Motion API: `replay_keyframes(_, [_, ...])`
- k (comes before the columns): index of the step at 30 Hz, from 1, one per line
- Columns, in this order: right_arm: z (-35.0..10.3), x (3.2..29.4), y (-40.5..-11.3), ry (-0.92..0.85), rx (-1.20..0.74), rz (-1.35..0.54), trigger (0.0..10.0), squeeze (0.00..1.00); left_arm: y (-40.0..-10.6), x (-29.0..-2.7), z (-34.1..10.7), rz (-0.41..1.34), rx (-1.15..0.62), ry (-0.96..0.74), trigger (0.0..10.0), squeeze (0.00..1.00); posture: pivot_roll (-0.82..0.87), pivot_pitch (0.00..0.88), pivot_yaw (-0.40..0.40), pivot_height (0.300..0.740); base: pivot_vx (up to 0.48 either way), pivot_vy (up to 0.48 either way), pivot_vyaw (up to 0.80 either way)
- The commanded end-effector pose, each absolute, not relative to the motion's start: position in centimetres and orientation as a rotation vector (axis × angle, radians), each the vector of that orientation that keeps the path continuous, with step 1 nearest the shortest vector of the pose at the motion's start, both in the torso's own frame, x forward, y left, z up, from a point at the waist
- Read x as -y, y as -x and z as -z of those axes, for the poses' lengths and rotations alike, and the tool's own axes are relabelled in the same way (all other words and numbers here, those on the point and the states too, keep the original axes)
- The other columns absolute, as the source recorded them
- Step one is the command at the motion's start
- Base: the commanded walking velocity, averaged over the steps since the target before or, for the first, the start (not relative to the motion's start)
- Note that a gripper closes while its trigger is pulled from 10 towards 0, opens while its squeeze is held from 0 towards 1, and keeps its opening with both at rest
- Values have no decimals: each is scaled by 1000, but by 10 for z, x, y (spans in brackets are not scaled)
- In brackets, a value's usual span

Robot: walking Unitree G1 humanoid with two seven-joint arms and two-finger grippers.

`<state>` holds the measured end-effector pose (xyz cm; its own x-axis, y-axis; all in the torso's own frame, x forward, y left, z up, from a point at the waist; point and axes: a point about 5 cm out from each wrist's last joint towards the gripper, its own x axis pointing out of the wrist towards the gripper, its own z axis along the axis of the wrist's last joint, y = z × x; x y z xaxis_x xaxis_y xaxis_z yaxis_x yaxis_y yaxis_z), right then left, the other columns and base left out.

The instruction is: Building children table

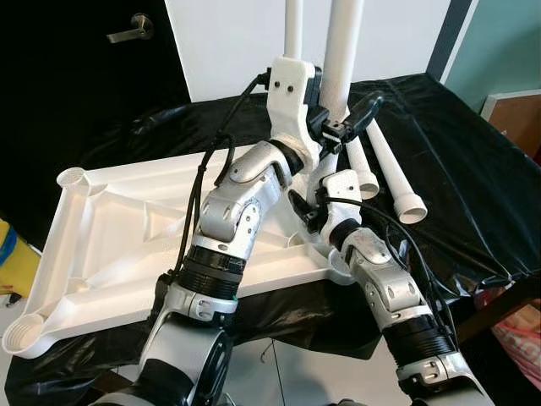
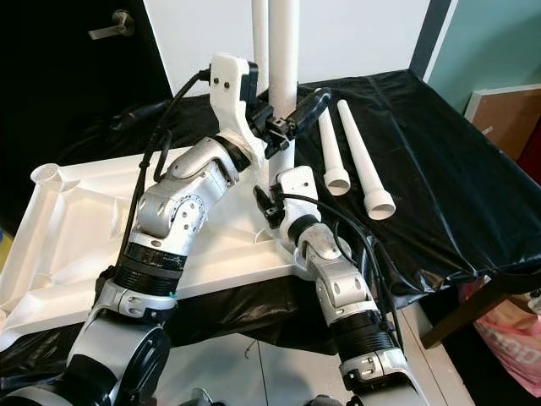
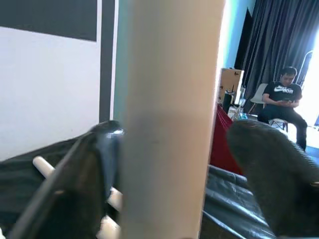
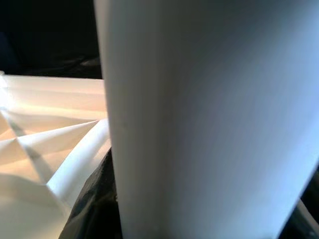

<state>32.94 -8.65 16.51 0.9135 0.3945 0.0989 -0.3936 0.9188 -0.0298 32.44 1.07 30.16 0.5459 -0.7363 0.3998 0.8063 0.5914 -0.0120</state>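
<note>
My left tool (image 1: 338, 114) is open around an upright white table leg (image 1: 342, 51), its black fingers (image 3: 79, 184) on either side of the tube. My right tool (image 2: 272, 199) grips the same leg lower down, near its base. The leg stands at the near right corner of the upturned white tabletop (image 1: 101, 245), which lies on the black-covered worktop (image 1: 456, 169). A second leg (image 1: 293, 30) stands behind it. Two loose legs (image 2: 363, 165) lie to the right on the cover.
</note>
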Motion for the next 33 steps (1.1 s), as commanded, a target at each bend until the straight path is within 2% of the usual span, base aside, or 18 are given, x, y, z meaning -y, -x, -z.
replay_keyframes(1, [-170,89,-333,-20,111,-370,10000,0,-324,-14,-307,896,417,203,10000,0,-145,0,21,740,0,0,0])
replay_keyframes(9, [-170,104,-337,-111,104,-252,10000,0,-330,-32,-319,774,484,320,10000,0,-144,0,23,740,0,0,0])
replay_keyframes(13, [-170,114,-336,-103,139,-200,10000,0,-331,-40,-310,741,475,281,10000,0,-153,8,30,740,0,0,0])
replay_keyframes(14, [-170,117,-334,-109,147,-191,6118,0,-332,-43,-304,727,466,257,10000,0,-160,11,36,740,0,0,0])
replay_keyframes(18, [-169,119,-333,-115,150,-186,6118,0,-332,-45,-300,718,461,242,10000,0,-160,11,36,740,0,0,0])
replay_keyframes(19, [-168,121,-330,-116,151,-187,0,0,-332,-48,-294,711,447,234,10000,0,-172,16,43,740,0,0,0])
replay_keyframes(20, [-166,122,-327,-110,147,-184,10000,0,-332,-50,-285,704,424,199,10000,0,-179,18,49,740,0,0,0])
replay_keyframes(27, [-163,123,-320,-86,150,-189,10000,0,-331,-55,-264,693,377,124,10000,0,-188,21,57,740,0,0,0])
replay_keyframes(33, [-161,112,-304,-41,196,-318,10000,0,-321,-65,-225,698,293,2,10000,0,-192,29,62,740,0,0,0])
